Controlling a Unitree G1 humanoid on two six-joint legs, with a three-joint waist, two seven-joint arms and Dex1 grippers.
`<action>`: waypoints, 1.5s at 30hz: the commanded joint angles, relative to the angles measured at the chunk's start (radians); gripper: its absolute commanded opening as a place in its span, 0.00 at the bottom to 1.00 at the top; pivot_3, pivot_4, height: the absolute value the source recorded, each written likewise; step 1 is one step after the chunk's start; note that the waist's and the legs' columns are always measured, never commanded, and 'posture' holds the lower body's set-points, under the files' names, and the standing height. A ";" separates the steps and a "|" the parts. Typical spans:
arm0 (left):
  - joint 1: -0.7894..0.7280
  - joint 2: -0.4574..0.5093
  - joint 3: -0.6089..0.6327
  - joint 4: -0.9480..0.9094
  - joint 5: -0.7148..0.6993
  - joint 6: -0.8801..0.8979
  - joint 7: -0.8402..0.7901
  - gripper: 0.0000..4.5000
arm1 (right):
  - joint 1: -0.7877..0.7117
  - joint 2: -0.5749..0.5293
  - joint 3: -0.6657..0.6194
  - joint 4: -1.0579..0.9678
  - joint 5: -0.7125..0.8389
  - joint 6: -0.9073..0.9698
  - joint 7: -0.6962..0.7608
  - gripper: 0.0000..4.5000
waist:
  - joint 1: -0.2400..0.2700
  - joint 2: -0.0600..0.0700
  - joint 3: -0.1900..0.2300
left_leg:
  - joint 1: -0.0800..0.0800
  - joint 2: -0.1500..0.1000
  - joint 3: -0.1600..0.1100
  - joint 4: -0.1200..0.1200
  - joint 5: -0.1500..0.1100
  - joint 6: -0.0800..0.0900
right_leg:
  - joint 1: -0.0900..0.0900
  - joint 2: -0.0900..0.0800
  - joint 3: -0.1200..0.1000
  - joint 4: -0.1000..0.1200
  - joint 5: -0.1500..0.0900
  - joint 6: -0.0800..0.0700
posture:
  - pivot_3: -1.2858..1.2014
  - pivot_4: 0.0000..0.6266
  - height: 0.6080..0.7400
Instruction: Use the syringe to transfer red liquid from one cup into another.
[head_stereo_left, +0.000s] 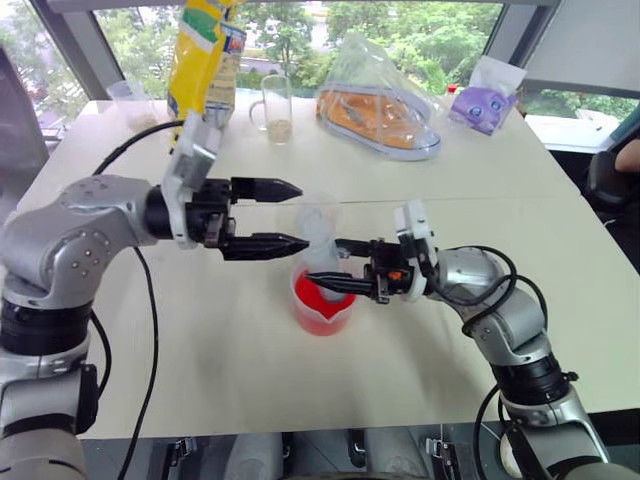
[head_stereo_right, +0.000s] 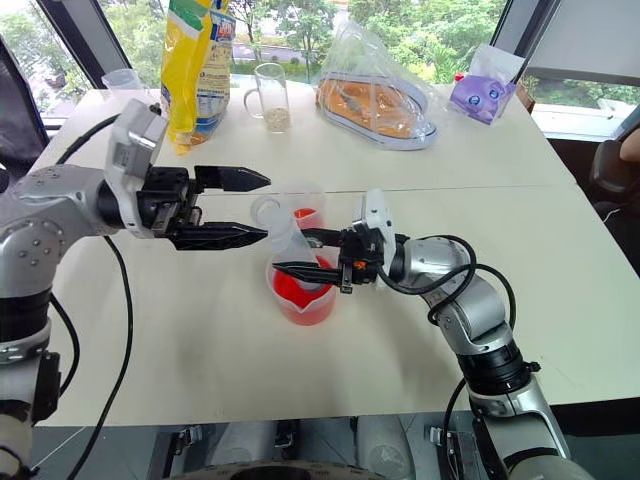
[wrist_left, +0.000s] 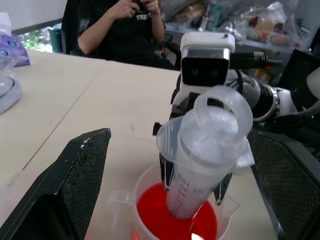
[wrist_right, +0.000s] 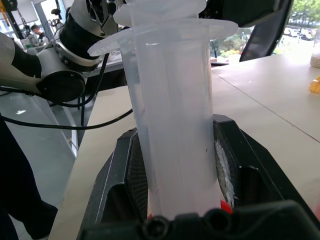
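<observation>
Over the spouted beaker (head_stereo_left: 322, 305) mid-table, our right gripper (head_stereo_left: 345, 283) is clamped on the syringe (wrist_left: 200, 165), tip dipped in the red liquid (wrist_left: 150, 215). Left gripper (head_stereo_left: 285, 215) hangs wide open beside the ring-ended plunger (wrist_left: 222, 107). We'd catch that ring squarely and pull slowly, keeping the barrel steady.

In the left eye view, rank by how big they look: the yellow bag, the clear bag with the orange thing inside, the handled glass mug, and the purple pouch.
Largest to smallest as they appear:
1. Clear plastic bag holding something orange
2. Tall yellow bag, cut off by the picture's top edge, so its rank against the clear bag is unsure
3. Purple pouch
4. Handled glass mug with grains, close to the pouch in apparent size
</observation>
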 joint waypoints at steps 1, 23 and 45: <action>-0.014 -0.014 0.025 -0.037 -0.055 0.028 0.018 1.00 | 0.000 0.004 -0.006 -0.007 -0.005 -0.028 0.008 0.32 | 0.000 0.000 0.000 | 0.000 0.000 0.000 0.000 0.000 0.000 | 0.000 0.000 0.000 0.000 0.000 0.000 | 0.52 0.24 1.00; 0.040 0.050 0.094 -0.106 -0.220 0.141 0.059 0.71 | -0.044 0.004 -0.005 0.036 -0.010 -0.033 0.030 0.32 | 0.000 0.000 0.000 | 0.000 0.000 -0.001 0.000 0.000 -0.001 | 0.000 0.000 0.000 0.000 0.000 0.000 | 0.52 0.24 1.00; -0.070 -0.006 0.071 -0.004 -0.177 0.104 0.055 0.01 | -0.008 0.008 0.013 0.010 0.003 0.002 0.018 0.32 | 0.000 0.000 0.000 | 0.000 0.000 -0.001 0.000 0.000 -0.001 | 0.001 0.000 0.000 0.000 0.000 0.000 | 0.52 0.24 1.00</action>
